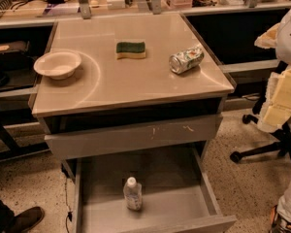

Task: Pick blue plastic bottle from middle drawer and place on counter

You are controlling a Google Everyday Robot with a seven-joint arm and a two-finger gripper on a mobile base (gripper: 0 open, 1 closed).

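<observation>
Since the blue plastic bottle (133, 194) is seen upright on the floor of the open middle drawer (184, 198), the reach is judged the step in hand. The gripper (281, 101) (state cannot be told) is seen at the right edge, well apart, so a descent is needed.

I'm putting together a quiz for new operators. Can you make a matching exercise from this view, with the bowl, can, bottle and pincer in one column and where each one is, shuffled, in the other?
Things:
1. bowl
2. can
3. bottle
4. pincer

Places:
A. upright on the open drawer floor
B. at the view's right edge, beside the counter, above neither it nor the drawer
C. on the counter's left side
D. on its side on the counter's right side

Pairs: 1-C; 2-D; 3-A; 4-B
</observation>
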